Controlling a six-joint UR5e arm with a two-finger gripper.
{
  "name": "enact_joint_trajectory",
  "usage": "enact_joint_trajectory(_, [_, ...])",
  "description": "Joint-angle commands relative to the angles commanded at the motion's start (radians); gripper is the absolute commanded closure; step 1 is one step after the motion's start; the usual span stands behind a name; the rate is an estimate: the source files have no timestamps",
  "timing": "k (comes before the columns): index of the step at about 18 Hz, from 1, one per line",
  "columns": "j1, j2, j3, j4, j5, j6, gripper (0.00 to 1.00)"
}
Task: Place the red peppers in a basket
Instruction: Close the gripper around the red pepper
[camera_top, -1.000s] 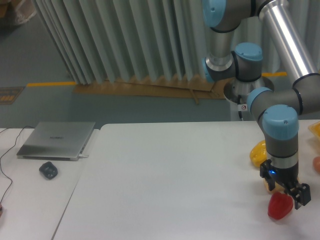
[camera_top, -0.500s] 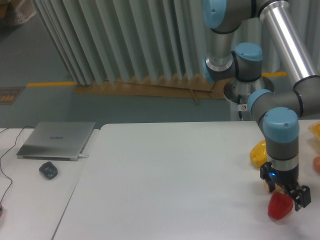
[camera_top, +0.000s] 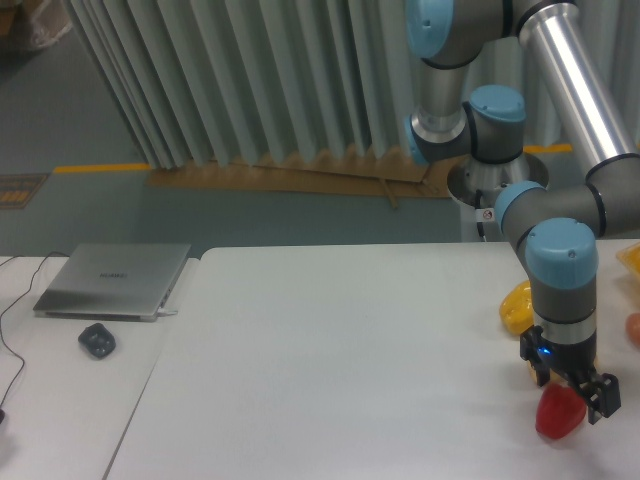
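The table (camera_top: 330, 350) is white and wide, and most of its surface is open from the middle to the left. Its back edge runs across the picture just below the grey floor, and a seam divides it from a second white top on the left side. On the right the table goes out of the picture, so its right edge is not visible.

On the left top lies a closed laptop (camera_top: 113, 281), and near its front a dark mouse (camera_top: 97, 341). Behind the table hangs a pleated grey curtain (camera_top: 250, 80).

At the right side there is a yellow pepper (camera_top: 516, 306), partly hidden behind the arm (camera_top: 560, 270). Something orange-yellow shows at the right border, and a small pinkish thing below it, both cut by the frame, so what they are cannot be told.

The red pepper (camera_top: 558, 414) lies on the table near the lower right corner, close to the front edge of the picture. The gripper (camera_top: 570, 385) points down directly above it, its dark fingers reaching the top of the pepper on both sides. The fingers are spread around the pepper's upper part; they do not press it yet.
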Motion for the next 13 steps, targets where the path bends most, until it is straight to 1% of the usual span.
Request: enact_joint_trajectory(13, [0.000, -0.022, -0.005, 0.000, 0.000, 0.000, 0.00])
